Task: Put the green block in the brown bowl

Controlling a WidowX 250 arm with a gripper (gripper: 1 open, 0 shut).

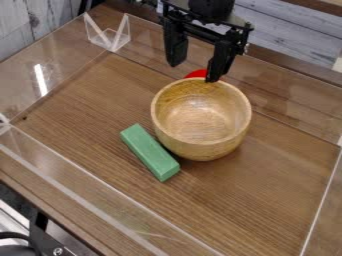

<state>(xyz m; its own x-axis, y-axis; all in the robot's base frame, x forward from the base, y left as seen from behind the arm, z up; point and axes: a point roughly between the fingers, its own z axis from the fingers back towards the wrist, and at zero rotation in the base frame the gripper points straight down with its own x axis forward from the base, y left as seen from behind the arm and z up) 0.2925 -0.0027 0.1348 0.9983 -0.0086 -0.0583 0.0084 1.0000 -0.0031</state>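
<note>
Camera view: gripper (195, 58) fingers spread wide, empty, above the brown bowl (202, 119); swing down-left to the green block (150, 152) (lying slantwise) and straddle its narrow width.

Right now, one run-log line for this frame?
gripper: open, empty, above bowl's far rim | green block: on table, left of bowl | bowl: empty

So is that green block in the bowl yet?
Not yet. The green block lies flat on the table, left of the empty bowl.
</note>
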